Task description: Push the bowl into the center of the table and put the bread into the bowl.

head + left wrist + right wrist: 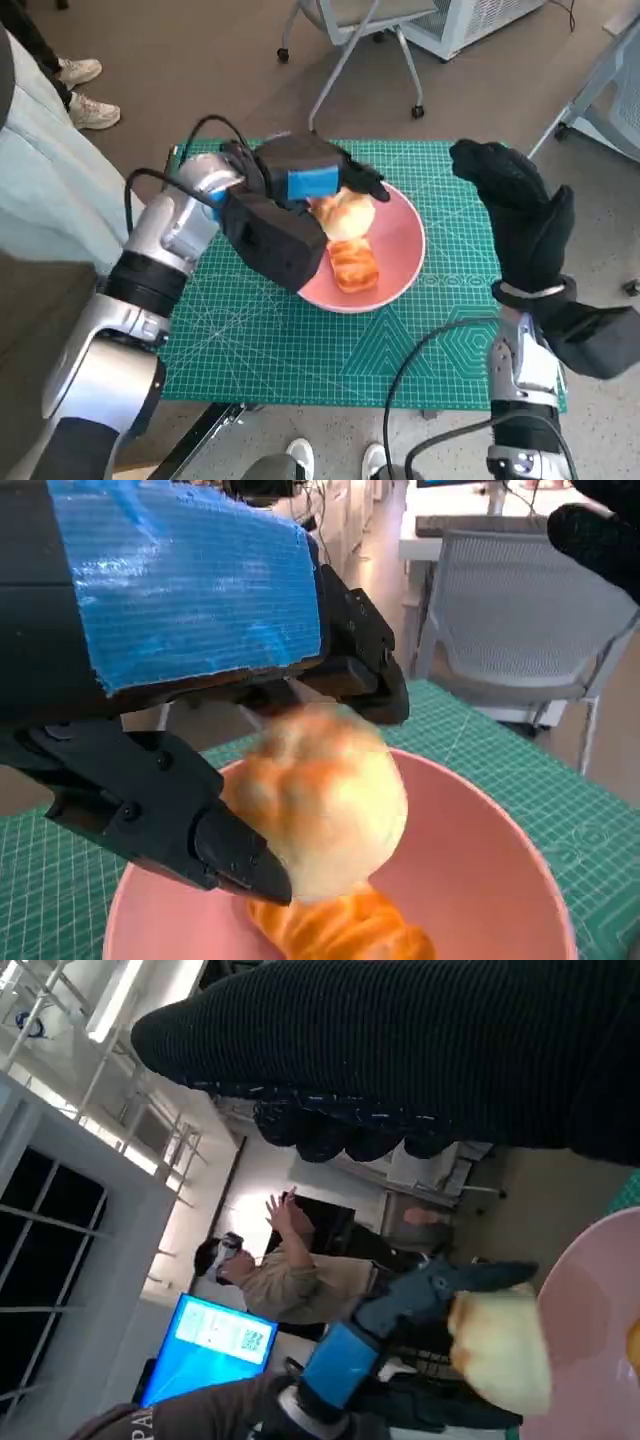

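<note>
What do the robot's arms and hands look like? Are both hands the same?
No. The left hand is black plastic with blue tape across its back; the right hand wears a black knitted glove. Both forearms are pale silver with black bands, and black cables loop beside them.

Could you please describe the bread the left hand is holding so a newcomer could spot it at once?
On the green mat sits a pink bowl. Above it, the left hand grips a round, pale golden bun; the other bread, lying in the bowl, is darker orange and ridged.
</note>
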